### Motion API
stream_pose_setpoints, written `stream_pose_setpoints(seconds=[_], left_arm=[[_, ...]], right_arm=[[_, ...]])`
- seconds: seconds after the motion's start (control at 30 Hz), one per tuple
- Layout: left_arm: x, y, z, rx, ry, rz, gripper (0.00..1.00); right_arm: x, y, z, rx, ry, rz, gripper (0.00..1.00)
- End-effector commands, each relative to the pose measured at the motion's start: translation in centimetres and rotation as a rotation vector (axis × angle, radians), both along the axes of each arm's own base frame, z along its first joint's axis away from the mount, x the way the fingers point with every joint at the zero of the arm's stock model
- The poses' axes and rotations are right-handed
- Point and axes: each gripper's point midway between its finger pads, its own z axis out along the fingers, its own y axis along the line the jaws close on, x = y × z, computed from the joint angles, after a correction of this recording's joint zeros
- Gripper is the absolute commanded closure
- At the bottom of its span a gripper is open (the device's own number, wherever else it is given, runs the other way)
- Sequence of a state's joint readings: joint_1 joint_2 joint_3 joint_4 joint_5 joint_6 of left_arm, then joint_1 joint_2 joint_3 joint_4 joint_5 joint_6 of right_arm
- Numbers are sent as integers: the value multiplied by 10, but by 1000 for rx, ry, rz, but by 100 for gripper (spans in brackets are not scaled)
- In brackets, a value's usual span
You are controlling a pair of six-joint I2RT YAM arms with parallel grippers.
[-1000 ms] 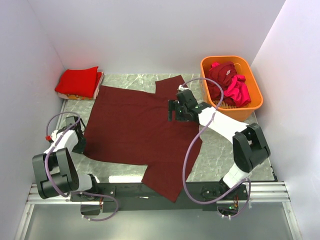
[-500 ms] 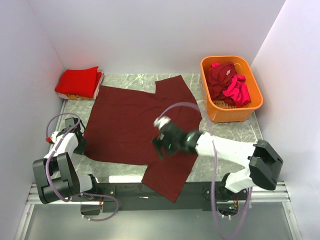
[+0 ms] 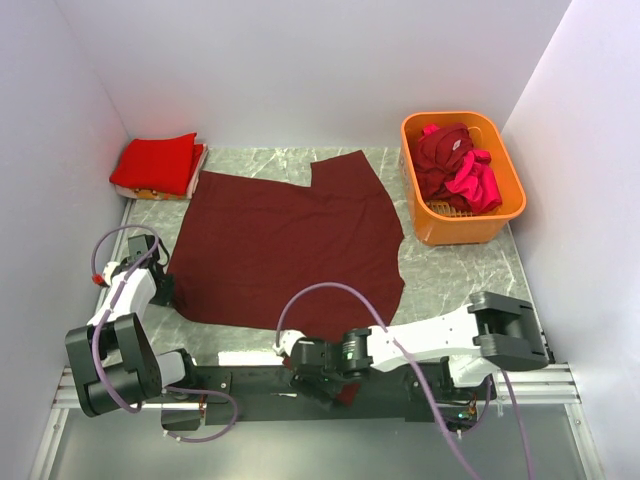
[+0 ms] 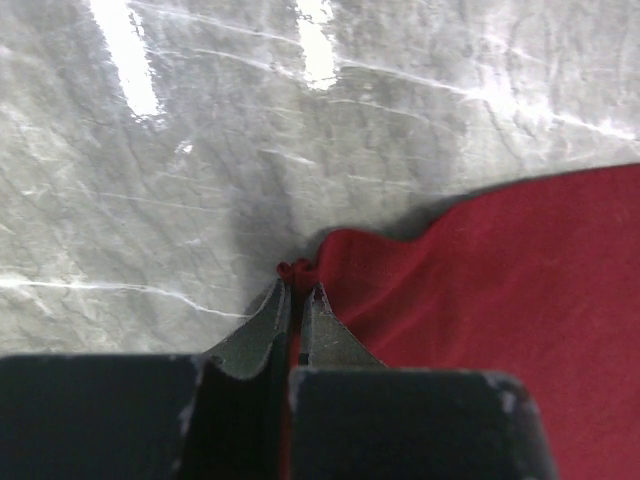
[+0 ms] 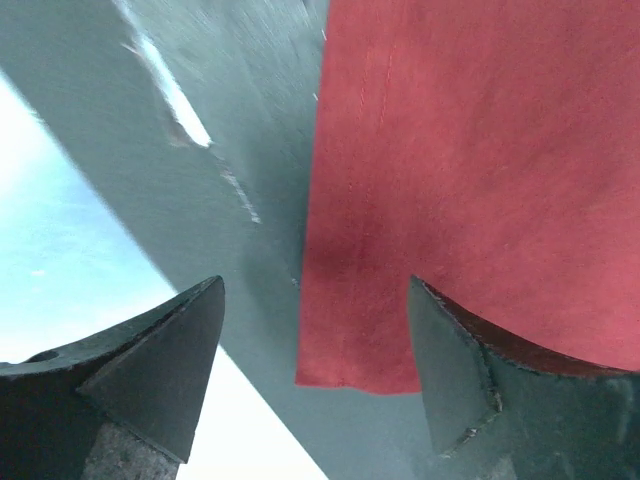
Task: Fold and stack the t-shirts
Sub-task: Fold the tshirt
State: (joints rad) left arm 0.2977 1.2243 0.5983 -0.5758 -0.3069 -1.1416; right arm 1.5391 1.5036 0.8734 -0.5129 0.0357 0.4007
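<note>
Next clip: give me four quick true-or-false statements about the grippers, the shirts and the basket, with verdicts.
1. The left gripper is shut on the edge of the maroon t-shirt. True.
2. The right gripper is shut on a sleeve. False: its jaws stand open over the shirt's near sleeve.
3. The orange basket is empty. False: it holds maroon and pink shirts.
4. A folded red t-shirt lies at the far left corner of the table. True.
</note>
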Motion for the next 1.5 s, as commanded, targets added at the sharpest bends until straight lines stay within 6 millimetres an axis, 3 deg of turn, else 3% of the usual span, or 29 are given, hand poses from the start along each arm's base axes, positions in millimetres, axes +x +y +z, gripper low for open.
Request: stream_pose_setpoints(seconds=[0.0,0.27,0.43,0.53,0.57,0.67,0.73,0.83,0.93,1.27,1.47], left_arm=[[9,-1,8,-3,-54,-11,99],[5,-2,7,-1,-48,-15,99],[5,-1,10,2,-59,-7,99],[4,-1,11,8,-59,-5,99],[4,-1,11,8,-59,-3,99],[4,-2,13,4,-61,-8,99],[5,-5,15,-10,-69,-20,99],[4,-5,19,-10,-83,-17,99],[4,-5,27,-5,-95,-13,99],[14,-12,40,-47,-139,-25,99],[25,-10,45,-56,-123,-26,99]], right_arm=[[-4,-13,-13,-62,12,-20,22],[-8,-17,-19,-110,32,-20,33],[-10,-18,-23,-138,46,-14,50],[-9,-16,-24,-144,48,-22,74],[-9,-16,-23,-141,46,-25,88],[1,-17,-16,-126,0,-71,100],[22,-24,-9,-136,-82,-158,100],[52,-28,17,-112,-207,-267,100],[76,-26,44,-25,-231,-357,100],[181,-48,116,159,-364,-642,100],[227,-55,138,188,-424,-701,100]])
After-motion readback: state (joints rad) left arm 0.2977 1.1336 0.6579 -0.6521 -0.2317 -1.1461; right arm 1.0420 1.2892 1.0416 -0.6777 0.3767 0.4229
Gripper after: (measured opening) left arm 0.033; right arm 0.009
